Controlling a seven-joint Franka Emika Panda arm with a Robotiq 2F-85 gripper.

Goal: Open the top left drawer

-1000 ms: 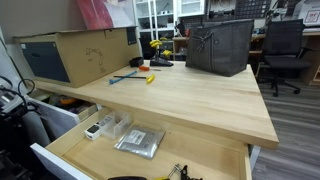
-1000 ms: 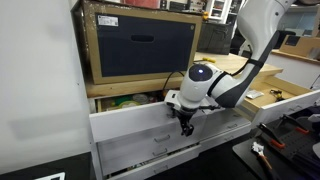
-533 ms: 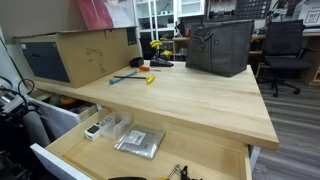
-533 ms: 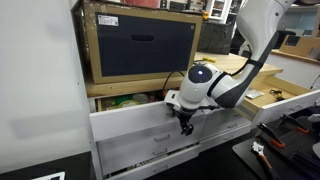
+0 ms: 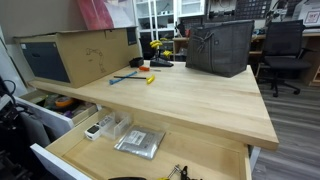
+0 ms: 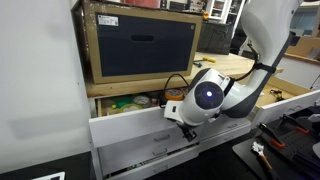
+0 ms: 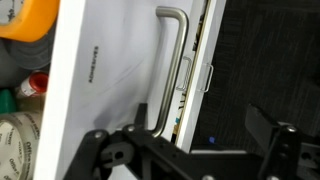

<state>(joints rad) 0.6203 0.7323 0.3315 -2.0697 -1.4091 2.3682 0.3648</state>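
Since a second ago the shallow, white-fronted top left drawer (image 6: 128,127) has slid further out from under the large brown cardboard box (image 6: 140,45), and the arm's wrist has turned so that its round blue-capped joint faces the camera. The drawer sits directly below the box, just under the edge of the light wood desk (image 5: 190,100) that carries it. It now stands clearly ajar: a green tape roll (image 6: 124,101) and an orange tape roll (image 6: 146,98) show in the gap behind its front. The tool (image 7: 180,138) hangs just in front of that drawer front, below the box. It is released, with its two dark fingers (image 7: 98,145) spread wide and the lower end of the slim steel bar handle (image 7: 176,70) between them. Whether either finger touches the bar cannot be told. By the look of it, the opening is well under way but perhaps not finished: the contents are exposed, yet much of the drawer's length seems to lie under the box. A further pull may remain, then backing the tool clear.
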